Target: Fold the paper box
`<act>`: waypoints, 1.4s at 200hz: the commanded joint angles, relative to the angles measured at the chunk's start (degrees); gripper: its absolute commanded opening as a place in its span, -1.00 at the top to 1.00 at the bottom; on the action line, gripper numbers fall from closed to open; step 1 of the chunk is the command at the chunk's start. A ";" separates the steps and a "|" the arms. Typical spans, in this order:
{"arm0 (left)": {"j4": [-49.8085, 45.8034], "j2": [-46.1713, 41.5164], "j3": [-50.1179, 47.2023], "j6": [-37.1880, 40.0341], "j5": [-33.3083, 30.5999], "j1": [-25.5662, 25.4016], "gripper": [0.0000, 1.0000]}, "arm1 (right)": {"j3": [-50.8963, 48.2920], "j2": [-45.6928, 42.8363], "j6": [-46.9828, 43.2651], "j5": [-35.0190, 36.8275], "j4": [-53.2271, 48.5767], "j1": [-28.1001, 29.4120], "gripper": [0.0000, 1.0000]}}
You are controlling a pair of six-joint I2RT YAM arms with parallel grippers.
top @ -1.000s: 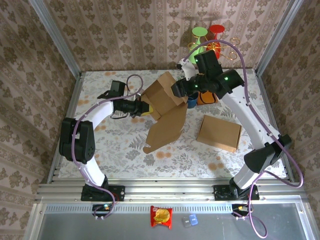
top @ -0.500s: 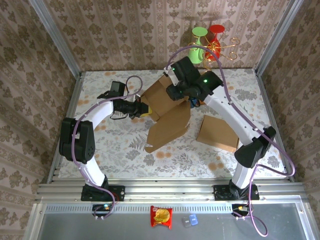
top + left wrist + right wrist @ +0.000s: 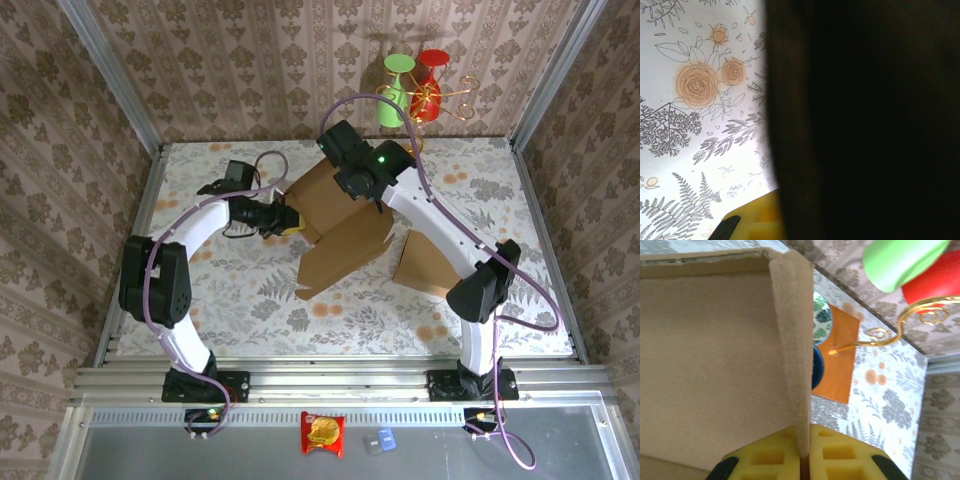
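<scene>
Right gripper (image 3: 805, 460) pinching paper box (image 3: 715, 365) flap, its edge running straight ahead. Left gripper (image 3: 287, 221) clamping, seemingly on the box; bare table (image 3: 700, 125) lying leftward.

The left arm (image 3: 195, 222) and right arm (image 3: 440, 235) have white links, black joint housings and purple cables (image 3: 148, 290). A green lamp (image 3: 379, 157) marks the right arm. The fingers (image 3: 765, 455) carry yellow recessed pads.

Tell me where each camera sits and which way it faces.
Top external: above, behind the bases, looking down at both arms, table, open box.
Left wrist: on left tool, pad visible, facing table and dark box wall.
Right wrist: behind right tool pinching box flap, facing cup stand.
Shared: top and right wrist show cup stand.
</scene>
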 commanded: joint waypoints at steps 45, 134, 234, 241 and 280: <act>-8.48 -0.53 4.83 -0.55 -5.54 -2.12 1.00 | 9.67 8.26 4.92 13.50 -12.78 0.39 1.00; -11.62 0.18 7.34 -0.63 -8.20 -2.91 1.00 | 11.93 10.03 8.14 13.39 -14.61 0.13 1.00; -13.45 0.26 8.12 0.26 -8.58 -3.13 1.00 | 10.71 10.88 11.91 10.52 -15.19 -1.10 0.70; -13.45 0.26 8.22 0.26 -8.59 -3.18 1.00 | 10.71 11.11 12.30 11.11 -15.78 -1.18 0.70; -13.61 0.44 8.46 0.20 -8.68 -3.16 1.00 | 10.07 11.56 13.05 12.88 -16.57 -1.49 0.68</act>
